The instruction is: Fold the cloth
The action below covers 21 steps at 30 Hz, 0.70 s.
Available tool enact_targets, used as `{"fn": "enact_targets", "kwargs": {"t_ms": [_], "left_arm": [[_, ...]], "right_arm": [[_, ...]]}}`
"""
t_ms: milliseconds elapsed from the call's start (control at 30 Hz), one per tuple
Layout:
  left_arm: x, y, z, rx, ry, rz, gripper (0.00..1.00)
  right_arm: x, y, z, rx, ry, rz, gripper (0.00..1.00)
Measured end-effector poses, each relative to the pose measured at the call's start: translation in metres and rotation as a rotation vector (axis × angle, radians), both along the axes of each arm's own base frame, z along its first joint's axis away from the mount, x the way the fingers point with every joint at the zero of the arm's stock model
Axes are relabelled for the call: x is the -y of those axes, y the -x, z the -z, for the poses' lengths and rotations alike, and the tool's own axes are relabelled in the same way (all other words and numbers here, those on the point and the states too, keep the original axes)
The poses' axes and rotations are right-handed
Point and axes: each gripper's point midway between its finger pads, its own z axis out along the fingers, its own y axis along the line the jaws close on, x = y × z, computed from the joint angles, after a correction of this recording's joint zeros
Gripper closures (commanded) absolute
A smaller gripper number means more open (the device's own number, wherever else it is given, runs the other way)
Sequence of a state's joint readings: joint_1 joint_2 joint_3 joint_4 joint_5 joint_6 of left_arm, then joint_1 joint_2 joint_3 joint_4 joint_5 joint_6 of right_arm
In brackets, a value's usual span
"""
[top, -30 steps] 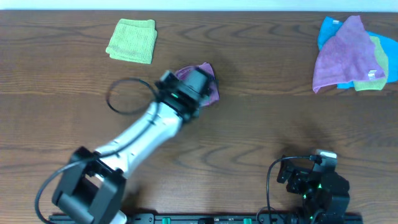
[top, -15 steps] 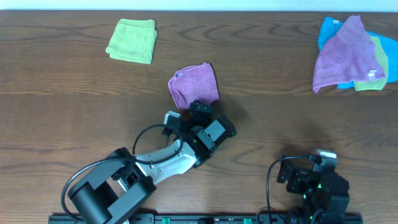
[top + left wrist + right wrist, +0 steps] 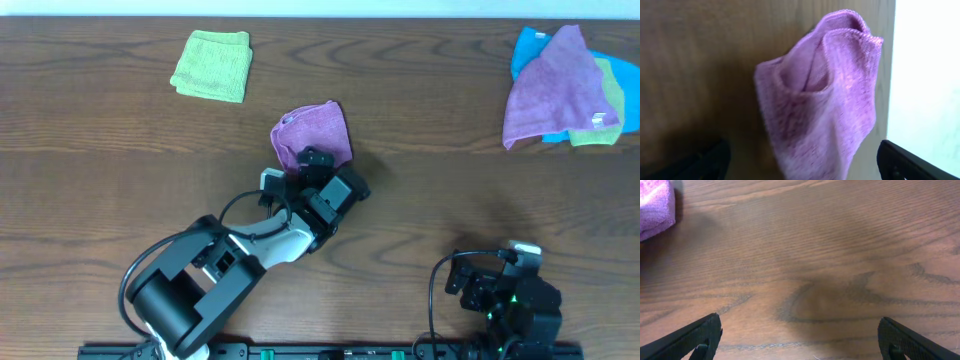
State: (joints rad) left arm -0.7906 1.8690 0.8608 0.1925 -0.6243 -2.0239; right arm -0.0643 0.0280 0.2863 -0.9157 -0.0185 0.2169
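Note:
The orchid cloth [image 3: 312,134] lies in a folded, slightly bunched heap at the table's middle. In the left wrist view the cloth [image 3: 820,95] fills the centre, with curled hems at its top. My left gripper [image 3: 314,163] sits just at the cloth's near edge. Its jaws stand wide apart, and the cloth's near end hangs between them [image 3: 805,172] with a gap on each side. My right gripper [image 3: 490,280] rests at the near right, open and empty [image 3: 802,345]. One corner of the cloth [image 3: 655,205] shows at the top left of the right wrist view.
A lime-green folded cloth [image 3: 211,65] lies at the far left. A pile of lavender, blue and green cloths [image 3: 565,85] lies at the far right. The table's far edge [image 3: 400,18] runs along the top.
One second ago my left gripper was over the cloth. It then drew back toward the near edge, leaving the cloth lying uncovered, and has now come down at the cloth's near end. The right arm stayed still.

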Motion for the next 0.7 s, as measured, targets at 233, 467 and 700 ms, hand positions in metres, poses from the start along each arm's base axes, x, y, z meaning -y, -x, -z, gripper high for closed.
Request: {"fn": "enact_targets", "kwargs": {"t_ms": [233,467,700], "left_arm": [[0.003,-0.031,0.000,0.032,0.030,-0.047,0.06],[0.001,-0.046,0.009,0.019,0.041,-0.065,0.49],[-0.007,-0.042,0.030,-0.028,0.015,-0.067,0.94]], "right_arm": [[0.000,0.000,0.000,0.000,0.000,0.000,0.01],[0.000,0.000,0.000,0.000,0.000,0.000,0.01],[0.000,0.000,0.000,0.000,0.000,0.001,0.01]]}}
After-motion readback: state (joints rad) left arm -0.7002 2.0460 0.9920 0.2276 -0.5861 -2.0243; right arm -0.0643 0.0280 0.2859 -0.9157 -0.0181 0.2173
